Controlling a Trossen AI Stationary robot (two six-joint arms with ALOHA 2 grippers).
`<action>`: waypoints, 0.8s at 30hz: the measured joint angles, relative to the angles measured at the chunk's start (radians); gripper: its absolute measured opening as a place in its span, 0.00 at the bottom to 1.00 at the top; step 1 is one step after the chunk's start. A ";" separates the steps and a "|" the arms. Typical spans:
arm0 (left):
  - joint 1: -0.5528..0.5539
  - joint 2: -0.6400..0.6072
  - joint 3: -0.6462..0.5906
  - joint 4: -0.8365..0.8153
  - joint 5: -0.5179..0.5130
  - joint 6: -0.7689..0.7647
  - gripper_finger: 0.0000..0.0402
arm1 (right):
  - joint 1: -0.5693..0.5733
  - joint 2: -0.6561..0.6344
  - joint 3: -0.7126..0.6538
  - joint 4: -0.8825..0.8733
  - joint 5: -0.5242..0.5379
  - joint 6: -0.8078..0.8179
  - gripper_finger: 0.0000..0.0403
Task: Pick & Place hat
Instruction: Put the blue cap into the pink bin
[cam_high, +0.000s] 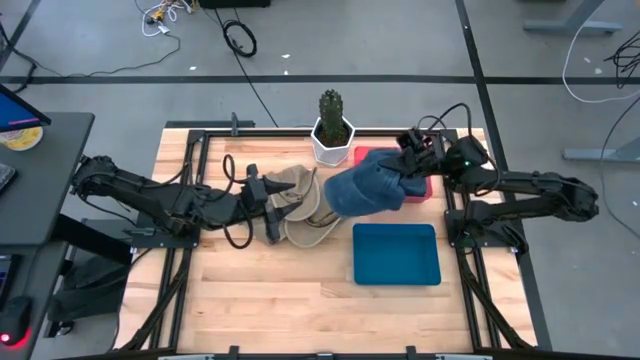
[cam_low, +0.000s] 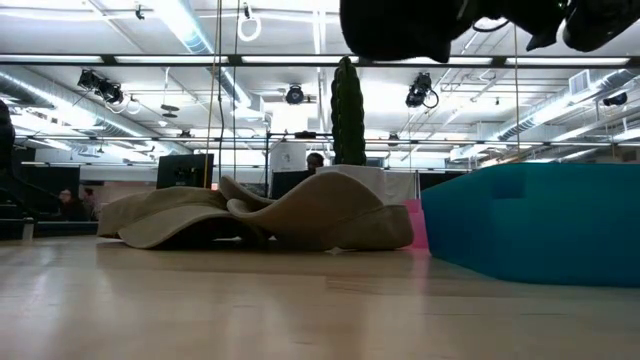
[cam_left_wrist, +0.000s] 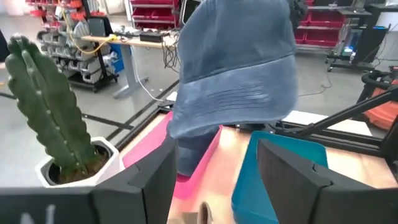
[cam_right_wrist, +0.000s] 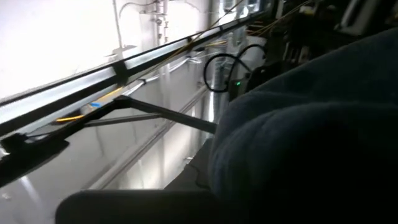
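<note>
A blue denim cap (cam_high: 365, 190) hangs in the air over the pink tray (cam_high: 420, 190) and the table's middle. It also shows in the left wrist view (cam_left_wrist: 236, 68) and at the top of the low view (cam_low: 400, 30). My right gripper (cam_high: 408, 172) is shut on the cap's right end. Beige hats (cam_high: 303, 208) lie with their brims on the table to the left of the cap. My left gripper (cam_high: 281, 208) is open in the air, high above the beige hats, its fingers (cam_left_wrist: 149, 180) pointing toward the cap. My right gripper holds the blue cap by its right end (cam_high: 398, 180), coming from the table's right side and slanting slightly up. The cloth (cam_right_wrist: 311, 137) covers the fingers, so the kind of hold is hidden. The cap is lifted clear and droops toward the table's left.
A cactus in a white pot (cam_high: 333, 135) stands at the far edge, just behind the hats and the cap. A teal tray (cam_high: 396, 254) lies near the cap on its near side, with bare wood beyond it toward the near edge.
</note>
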 joint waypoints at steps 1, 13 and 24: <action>0.000 0.000 0.000 -0.005 0.001 -0.013 0.56 | -0.018 -0.012 0.000 -0.030 -0.016 -0.016 0.00; 0.000 0.000 0.000 -0.005 0.000 -0.023 0.52 | -0.258 -0.121 0.000 -0.423 -0.172 -0.250 0.00; 0.000 0.000 0.000 -0.017 0.001 -0.094 0.51 | -0.488 -0.126 0.001 -0.776 -0.327 -0.599 0.00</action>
